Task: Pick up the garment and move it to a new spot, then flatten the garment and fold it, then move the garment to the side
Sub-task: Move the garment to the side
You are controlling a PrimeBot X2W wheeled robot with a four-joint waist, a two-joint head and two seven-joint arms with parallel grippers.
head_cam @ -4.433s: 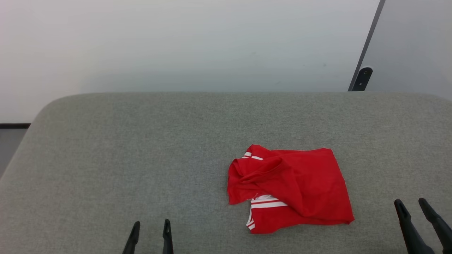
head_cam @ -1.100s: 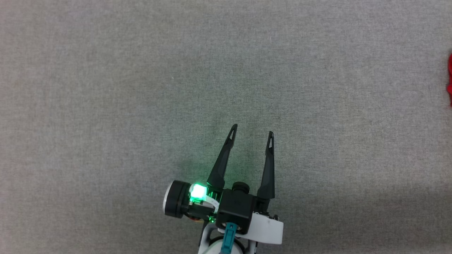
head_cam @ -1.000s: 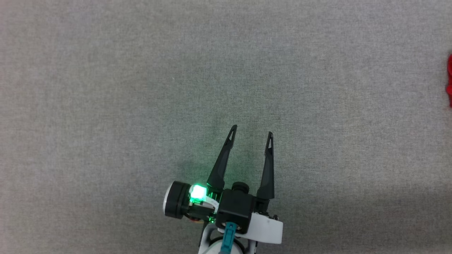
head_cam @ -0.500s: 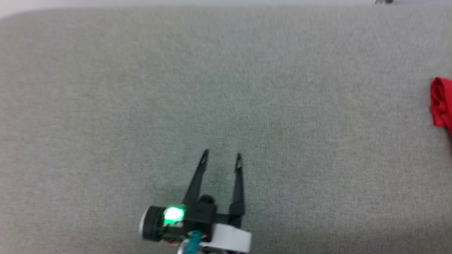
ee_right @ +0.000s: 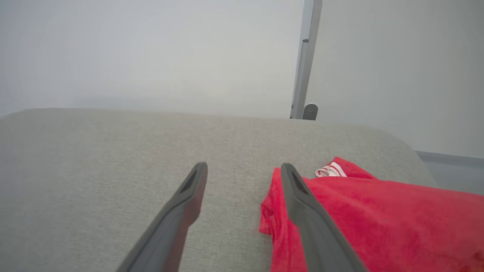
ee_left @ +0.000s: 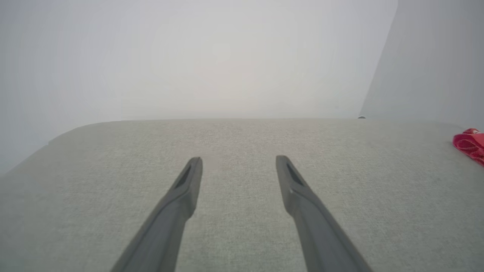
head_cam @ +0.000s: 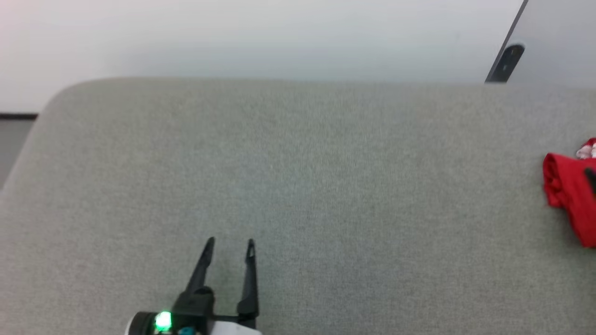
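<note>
The garment (head_cam: 565, 190), a red shirt with a scrap of red-and-white striped trim showing at its far edge, lies bunched on the right side of a grey fabric-covered cushion (head_cam: 326, 163), cut off by the right border of the head view. Its print is not visible.

The left gripper (head_cam: 231, 242) is at the near left of the cushion, well apart from the garment. Its two dark fingers are spread wide and point toward the far edge, with bare grey fabric between them and nothing in their hold. In the left wrist view the left gripper (ee_left: 239, 160) shows the same wide gap, and the garment (ee_left: 470, 145) is a small red fold far off to the right.

In the right wrist view the right gripper (ee_right: 244, 166) is also spread wide and holds nothing. The garment (ee_right: 378, 211) lies just beside it on the right. The right finger crosses in front of the shirt's crumpled left edge, whether touching cannot be told, while the left finger is over bare cushion.

Beyond the cushion stands a pale wall with a slanted grey post (ee_right: 304, 56).
</note>
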